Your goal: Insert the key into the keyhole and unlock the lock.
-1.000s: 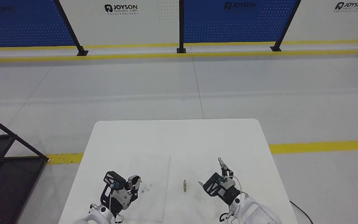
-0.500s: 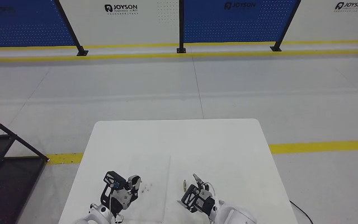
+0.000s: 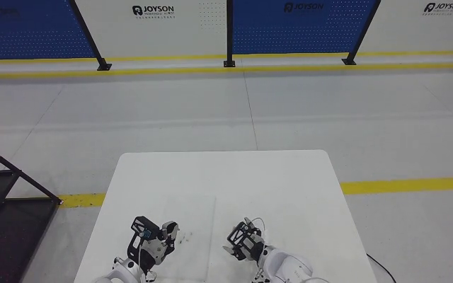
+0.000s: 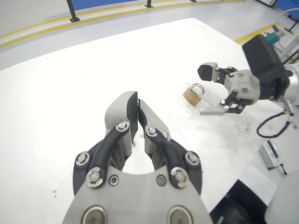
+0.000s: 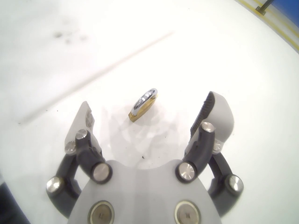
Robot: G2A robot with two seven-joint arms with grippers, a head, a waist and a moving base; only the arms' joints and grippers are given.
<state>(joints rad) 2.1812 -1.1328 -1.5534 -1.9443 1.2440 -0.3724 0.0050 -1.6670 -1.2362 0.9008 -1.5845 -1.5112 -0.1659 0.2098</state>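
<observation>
The brass lock [image 4: 192, 95] with its silver shackle rests on the white worktop [image 4: 70, 82], in the near part, about midway between the left and right edges. The right claw [image 4: 206, 91] is spread wide just right of it, low over the worktop, with its 2 fingers pointing left toward the lock. In the right wrist view the lock [image 5: 142, 107] sits in line with the gap of the right claw [image 5: 148, 102], at about the level of the fingertips [image 5: 211, 100], and touches neither finger. The left claw [image 4: 135, 97] is over the near left part of the worktop, well apart from the lock. Its 2 pads are pressed together, and I cannot tell whether anything is held between them.
</observation>
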